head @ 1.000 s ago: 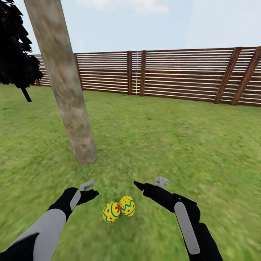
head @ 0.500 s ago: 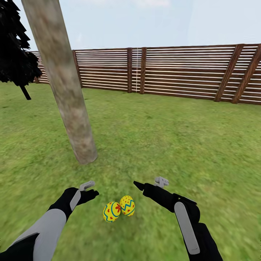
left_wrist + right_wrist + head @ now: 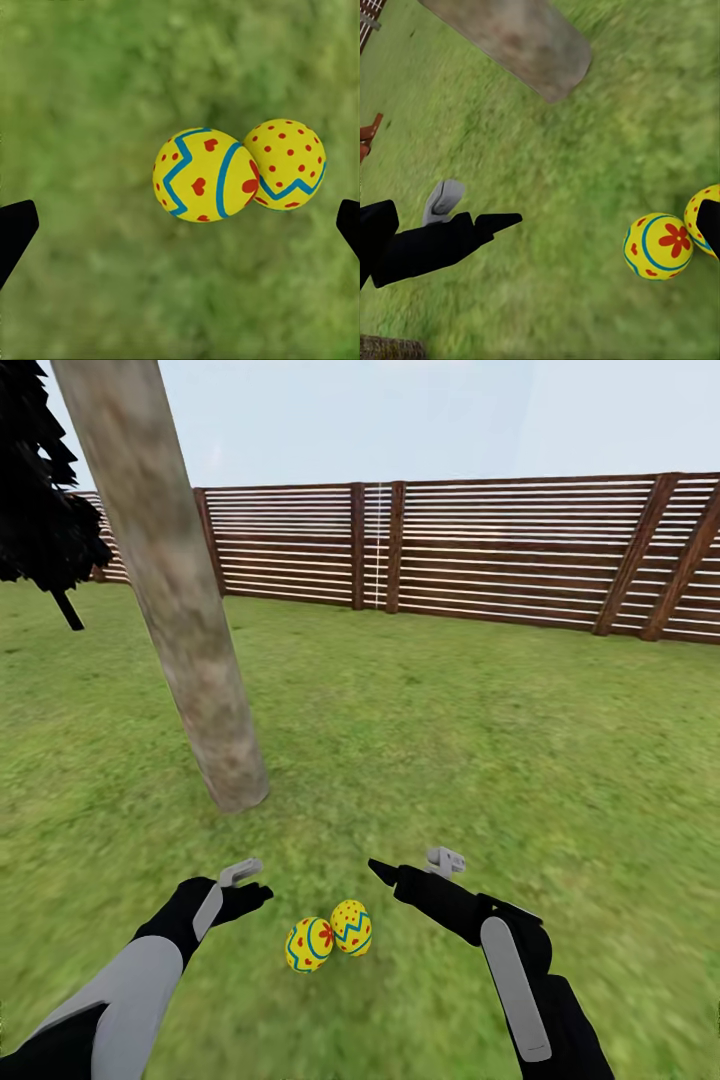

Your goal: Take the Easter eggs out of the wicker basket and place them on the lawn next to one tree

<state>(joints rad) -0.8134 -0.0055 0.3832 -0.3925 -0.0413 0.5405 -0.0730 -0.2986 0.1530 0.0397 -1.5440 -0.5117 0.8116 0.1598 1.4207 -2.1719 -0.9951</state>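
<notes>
Two yellow Easter eggs with blue zigzags and red marks lie touching on the lawn [image 3: 450, 760], one with hearts [image 3: 308, 944] [image 3: 202, 176] and one with dots [image 3: 351, 927] [image 3: 289, 163]. They sit a short way in front of the tree [image 3: 190, 630], whose pale trunk leans up to the left. My left gripper [image 3: 250, 895] [image 3: 184, 232] is open just left of the eggs, fingers spread wide above them. On the other side my right gripper [image 3: 385, 875] [image 3: 547, 232] is open and empty. The right wrist view has the eggs [image 3: 658, 246] and trunk base [image 3: 517, 37]. The wicker basket is out of the head view, but its edge shows at the bottom left of the right wrist view.
A brown slatted fence [image 3: 500, 550] closes the far side of the garden. A dark-leaved tree [image 3: 40, 510] stands at the far left. Open grass stretches to the right of the trunk and ahead toward the fence.
The head camera has tilted slightly, so the fence and trunk sit a little higher in the picture. Eggs and both grippers hold their places.
</notes>
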